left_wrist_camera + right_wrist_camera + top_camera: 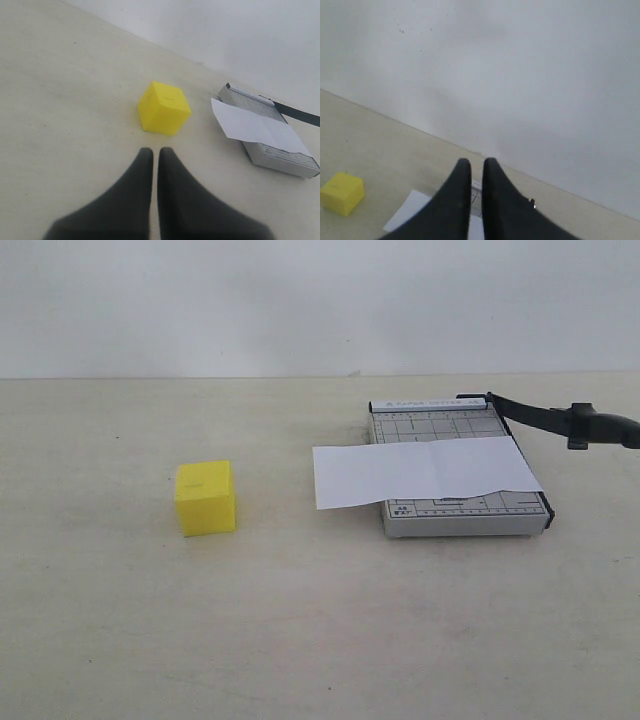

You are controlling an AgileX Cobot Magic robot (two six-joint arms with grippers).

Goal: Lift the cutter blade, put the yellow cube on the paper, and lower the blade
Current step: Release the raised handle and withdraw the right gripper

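Observation:
The yellow cube (205, 497) stands on the table, well left of the grey trimmer base (460, 520). The white paper (425, 471) lies across that base and overhangs its left side. The cutter blade (530, 412) is swung out from its hinge at the base's far corner, and its thick handle (605, 426) hangs off to the right. My left gripper (155, 150) is shut and empty, a short way before the cube (163, 108). My right gripper (476, 161) is shut on nothing, short of the base (476, 192), with the cube (341, 192) off to one side. Neither gripper shows in the exterior view.
A pale wall (320, 300) closes off the far edge of the beige table (300, 620). Apart from the cube and the trimmer, no objects stand on the table.

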